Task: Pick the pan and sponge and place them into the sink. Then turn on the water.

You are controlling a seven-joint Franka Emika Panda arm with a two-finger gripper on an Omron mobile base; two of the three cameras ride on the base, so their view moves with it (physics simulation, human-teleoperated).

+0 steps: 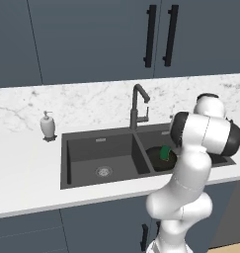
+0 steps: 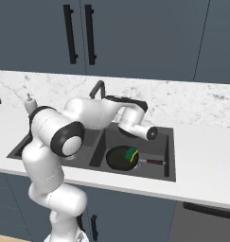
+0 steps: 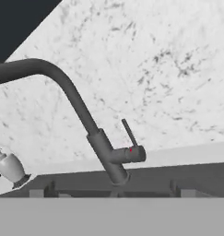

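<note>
The white bench (image 1: pixel 27 173) carries the dark sink (image 1: pixel 99 153); the pincer, fingers spread with nothing between them, hangs over the sink's right basin, facing the faucet (image 3: pixel 102 147) just ahead. Below and behind the pincer, the black pan (image 2: pixel 119 158) lies in that basin. The green-topped sponge (image 2: pixel 131 154) rests on the pan.
</note>
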